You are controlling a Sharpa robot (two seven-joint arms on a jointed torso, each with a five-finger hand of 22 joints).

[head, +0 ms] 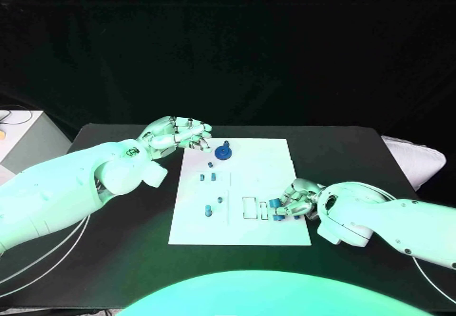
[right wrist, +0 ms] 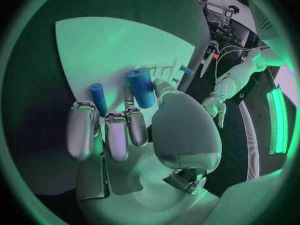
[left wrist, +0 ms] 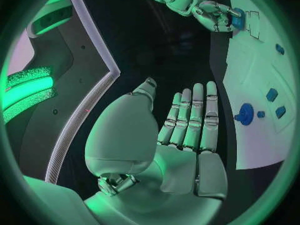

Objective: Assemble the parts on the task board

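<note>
Left hand (head: 180, 135), silver, many-fingered, on white arm: hovers over the black table just beside the far left corner of the flat white rectangular task board (head: 256, 230); the left wrist view shows its fingers (left wrist: 190, 120) extended, close side by side, holding nothing. Round dark-blue knob-like part (head: 223, 153): stands on the board's far end, near that hand, untouched. Small blue parts (head: 215, 176): a cluster of short pieces at the board's left-centre, with a further blue piece (head: 208, 210) nearer the robot; whether seated or loose cannot be told. Outlined rectangular slots (head: 250, 208): near the board's right-hand near portion, apparently unfilled. Right hand (head: 294, 201), silver, on white arm: fingers curled over the board's right edge beside the slots; the right wrist view shows a thick blue cylindrical part (right wrist: 142, 87) pinched between thumb and fingers, and a thinner blue peg (right wrist: 98, 99) just beyond the fingertips, contact uncertain. Progress, as judged: early to middling; one part in hand for placing, several others awaiting assembly.
</note>
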